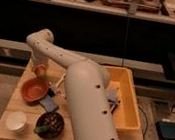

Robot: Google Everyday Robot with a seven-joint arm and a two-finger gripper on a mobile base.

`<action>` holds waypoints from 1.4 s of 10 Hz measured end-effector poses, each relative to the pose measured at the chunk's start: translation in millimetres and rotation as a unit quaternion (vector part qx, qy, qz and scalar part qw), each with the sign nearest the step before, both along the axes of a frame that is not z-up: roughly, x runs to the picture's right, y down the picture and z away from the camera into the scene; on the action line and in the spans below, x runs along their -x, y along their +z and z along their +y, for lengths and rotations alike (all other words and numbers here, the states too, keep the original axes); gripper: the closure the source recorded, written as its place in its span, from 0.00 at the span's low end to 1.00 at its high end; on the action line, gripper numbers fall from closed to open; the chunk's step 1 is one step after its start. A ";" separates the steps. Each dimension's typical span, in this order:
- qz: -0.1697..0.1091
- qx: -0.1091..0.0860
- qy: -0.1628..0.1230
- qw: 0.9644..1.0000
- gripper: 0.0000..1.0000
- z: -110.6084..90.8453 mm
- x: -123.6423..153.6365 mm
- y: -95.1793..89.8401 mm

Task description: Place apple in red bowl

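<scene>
The apple [40, 70], small and reddish with a pale patch, is right at the tip of my gripper [39, 67], at the back left part of the wooden table [76, 139]. The red bowl [34, 89] stands on the table just in front of the apple, and nothing shows inside it. My white arm reaches from the lower right across the table to the gripper at the back left. I cannot tell whether the apple is held or rests on the table.
A dark bowl with mixed contents [50, 125] and a white cup [17, 121] stand at the table's front left. A blue-grey object [50, 101] lies beside the red bowl. A large yellow bin [126, 99] takes up the table's right side. A dark shelf wall runs behind.
</scene>
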State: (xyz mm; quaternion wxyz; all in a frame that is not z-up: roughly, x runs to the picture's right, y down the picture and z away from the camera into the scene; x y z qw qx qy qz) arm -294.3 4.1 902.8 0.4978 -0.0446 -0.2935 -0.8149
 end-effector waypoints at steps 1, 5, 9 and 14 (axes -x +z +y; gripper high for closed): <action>-0.001 0.000 -0.002 1.000 0.42 0.5 1.7 -0.3; 0.001 0.000 -0.003 1.000 0.42 2.7 0.7 1.0; 0.006 -0.001 -0.002 1.000 0.58 2.3 -1.5 1.0; 0.010 -0.005 -0.005 1.000 0.74 -0.2 -0.4 -1.7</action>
